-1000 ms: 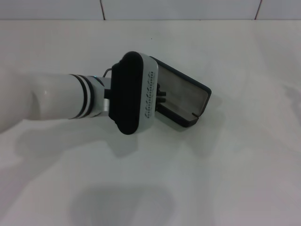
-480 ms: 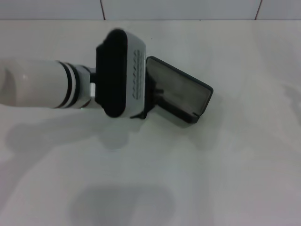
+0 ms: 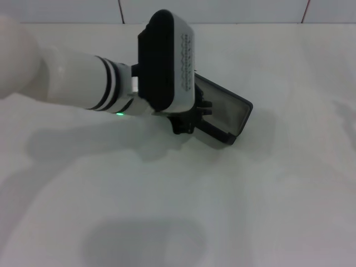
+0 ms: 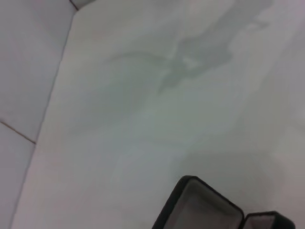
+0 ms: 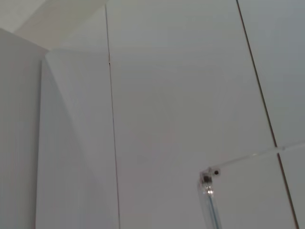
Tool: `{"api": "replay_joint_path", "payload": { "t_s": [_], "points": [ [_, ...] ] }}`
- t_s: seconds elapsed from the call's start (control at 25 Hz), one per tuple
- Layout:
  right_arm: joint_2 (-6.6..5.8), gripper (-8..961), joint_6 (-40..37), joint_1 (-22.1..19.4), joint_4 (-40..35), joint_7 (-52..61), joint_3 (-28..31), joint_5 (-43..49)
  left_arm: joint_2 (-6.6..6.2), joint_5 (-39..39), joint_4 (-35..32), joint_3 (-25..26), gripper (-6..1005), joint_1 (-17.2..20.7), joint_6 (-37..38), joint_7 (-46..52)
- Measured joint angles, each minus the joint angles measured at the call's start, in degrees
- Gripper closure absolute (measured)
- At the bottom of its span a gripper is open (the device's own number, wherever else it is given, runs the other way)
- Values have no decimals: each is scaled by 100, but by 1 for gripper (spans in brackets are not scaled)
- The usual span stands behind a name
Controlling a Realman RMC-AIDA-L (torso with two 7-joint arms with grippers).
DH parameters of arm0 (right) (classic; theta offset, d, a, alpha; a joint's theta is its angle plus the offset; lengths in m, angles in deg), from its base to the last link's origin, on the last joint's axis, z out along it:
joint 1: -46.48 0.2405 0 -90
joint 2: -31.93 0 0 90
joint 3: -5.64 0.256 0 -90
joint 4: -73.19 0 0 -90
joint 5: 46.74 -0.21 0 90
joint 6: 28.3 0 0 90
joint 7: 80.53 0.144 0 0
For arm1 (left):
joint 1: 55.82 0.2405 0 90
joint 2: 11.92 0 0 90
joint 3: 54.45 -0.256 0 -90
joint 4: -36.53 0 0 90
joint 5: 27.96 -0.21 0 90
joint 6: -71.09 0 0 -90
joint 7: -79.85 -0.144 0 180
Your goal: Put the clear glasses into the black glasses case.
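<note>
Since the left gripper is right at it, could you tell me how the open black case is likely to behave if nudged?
The black case lies open on the smooth white table, so it would probably slide rather than roll. Its raised lid may swing or snap shut if pushed. The left gripper sits at its near end; the shell looks rigid, not floppy.

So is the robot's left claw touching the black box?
Cannot tell. In the head view the left claw overlaps the near end of the open black glasses case, but the wrist housing hides where they would meet.

A plain white table (image 3: 267, 211) meets a white tiled wall (image 3: 222, 10) behind.
</note>
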Motion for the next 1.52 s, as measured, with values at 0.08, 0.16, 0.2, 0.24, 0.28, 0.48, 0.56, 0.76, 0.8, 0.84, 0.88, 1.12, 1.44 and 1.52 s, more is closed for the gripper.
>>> {"api": "replay_joint_path", "payload": {
  "t_s": [0.08, 0.16, 0.2, 0.24, 0.28, 0.48, 0.56, 0.76, 0.8, 0.84, 0.88, 1.12, 1.44, 1.52],
  "points": [
    [1, 834, 0, -7, 0, -11, 4, 8, 0, 22, 214, 3, 930, -171, -5, 199],
    [4, 834, 0, -19, -1, -30, 6, 12, 0, 23, 334, 7, 930, -260, -1, 312],
    [6, 834, -1, -24, 0, -40, 6, 12, -1, 24, 574, 12, 930, -451, 51, 546],
    [10, 834, -1, -29, -1, -49, 4, 13, -2, 25, 655, 26, 930, -513, 89, 618],
    [15, 834, -2, -32, -1, -56, 1, 14, -1, 30, 759, 89, 931, -588, 189, 688],
    [24, 834, -2, -37, -21, -93, -17, 18, 4, 219, 1015, 599, 931, -756, 862, 808],
    [8, 834, -2, -37, -57, -110, -18, 21, -4, 288, 1003, 752, 931, -745, 1040, 874],
    [-1, 834, 2, -10, -76, -126, -20, 28, -6, 302, 1017, 1251, 931, -720, 1608, 1137],
    [0, 834, 2, -6, -77, -126, -20, 28, -6, 302, 1029, 1311, 931, -716, 1654, 1157],
    [1, 834, 3, -2, -78, -126, -21, 28, -7, 304, 1037, 1393, 931, -700, 1708, 1179],
    [1, 834, 4, 0, -78, -127, -20, 28, -8, 312, 1025, 1458, 931, -669, 1733, 1191],
    [9, 834, 19, 16, -81, -138, -20, 28, -9, 854, 750, 1767, 931, -532, 1782, 1209],
    [17, 834, 35, -28, -134, -143, -20, 34, -9, 978, 2172, 2106, 932, -1437, 1264, 1754],
    [21, 834, 70, -35, -135, -157, -20, 35, -9, 979, 2472, 2339, 932, -1528, 1191, 1824]
  ]
}}
